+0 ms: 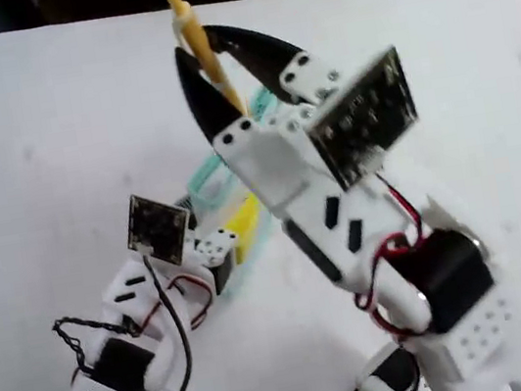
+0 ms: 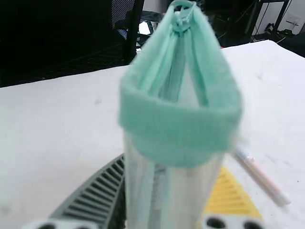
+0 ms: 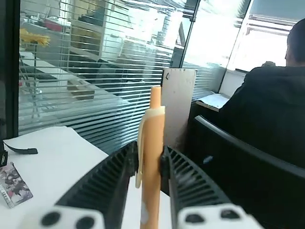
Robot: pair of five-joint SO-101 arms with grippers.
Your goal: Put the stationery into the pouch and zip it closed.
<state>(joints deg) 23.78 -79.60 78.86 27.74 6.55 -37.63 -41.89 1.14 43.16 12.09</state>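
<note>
My right gripper (image 1: 204,56) is raised over the far middle of the table, shut on an orange-yellow pen (image 1: 196,37) that sticks up past its black fingers (image 1: 201,101). In the right wrist view the pen (image 3: 153,124) stands upright between the ribbed pads (image 3: 114,176). A mint-green mesh pouch (image 2: 178,124) stands upright with its mouth open, and my left gripper (image 2: 167,195) is shut on its lower part between a grey finger (image 2: 95,200) and a yellow finger (image 2: 228,195). From above, the pouch (image 1: 208,179) lies just below the right arm. A white-pink pen (image 2: 262,179) lies on the table beside the pouch.
The white table (image 1: 31,123) is bare to the left and far right. A small picture card (image 3: 14,186) and a black strap (image 3: 19,150) lie on the tabletop in the right wrist view. The right arm's body (image 1: 423,279) crosses the near right.
</note>
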